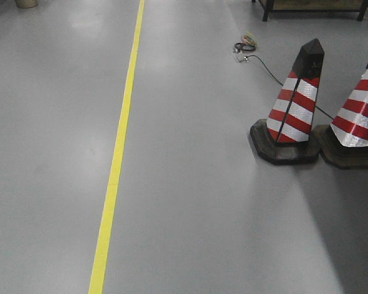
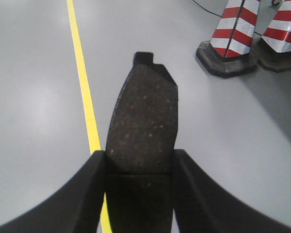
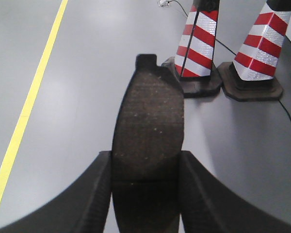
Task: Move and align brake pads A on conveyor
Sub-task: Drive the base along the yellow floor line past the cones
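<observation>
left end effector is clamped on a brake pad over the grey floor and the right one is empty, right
No. The right end effector is not empty: the right wrist view shows it shut on the right brake pad. The rest holds: the left end effector is clamped on the left brake pad over the grey floor.

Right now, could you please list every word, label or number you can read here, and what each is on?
None: no readable text in any view.
The left gripper holds a brake pad: bare speckled face, unmarked.
The right gripper holds a second brake pad: likewise unmarked.
The striped cones and the yellow floor line: no lettering.
</observation>
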Controlling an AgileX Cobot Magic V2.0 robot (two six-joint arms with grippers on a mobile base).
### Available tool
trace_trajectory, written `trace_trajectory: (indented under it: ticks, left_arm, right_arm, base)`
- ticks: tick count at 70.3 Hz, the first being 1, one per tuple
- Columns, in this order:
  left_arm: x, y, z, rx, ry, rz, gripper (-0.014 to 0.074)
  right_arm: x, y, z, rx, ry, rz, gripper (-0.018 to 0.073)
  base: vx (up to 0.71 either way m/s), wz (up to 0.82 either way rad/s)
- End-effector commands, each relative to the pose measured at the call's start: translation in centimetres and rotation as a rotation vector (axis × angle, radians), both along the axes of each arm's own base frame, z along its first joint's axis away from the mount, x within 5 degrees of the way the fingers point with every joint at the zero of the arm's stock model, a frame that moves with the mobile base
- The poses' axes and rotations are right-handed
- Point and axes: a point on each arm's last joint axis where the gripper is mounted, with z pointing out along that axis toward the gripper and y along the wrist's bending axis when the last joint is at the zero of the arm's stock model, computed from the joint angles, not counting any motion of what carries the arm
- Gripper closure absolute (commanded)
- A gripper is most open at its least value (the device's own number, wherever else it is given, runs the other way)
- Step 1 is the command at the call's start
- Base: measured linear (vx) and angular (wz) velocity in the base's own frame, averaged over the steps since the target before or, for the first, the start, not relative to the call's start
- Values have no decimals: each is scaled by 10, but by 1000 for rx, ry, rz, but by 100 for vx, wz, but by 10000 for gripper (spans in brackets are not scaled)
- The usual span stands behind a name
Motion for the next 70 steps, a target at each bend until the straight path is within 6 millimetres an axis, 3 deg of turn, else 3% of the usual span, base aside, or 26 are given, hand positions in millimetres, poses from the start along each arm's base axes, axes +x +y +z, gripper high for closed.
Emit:
trace_trajectory:
  ticks: [1,70]
  left_arm:
    - [4,-1,17,-33,-115,7,450]
    - [4,-1,17,-33,-115,7,450]
  right_arm:
    - [4,0,17,-24,-113,11,563]
    - [4,0,17,-24,-113,11,563]
  base:
    - [54,2]
    - [52,-2]
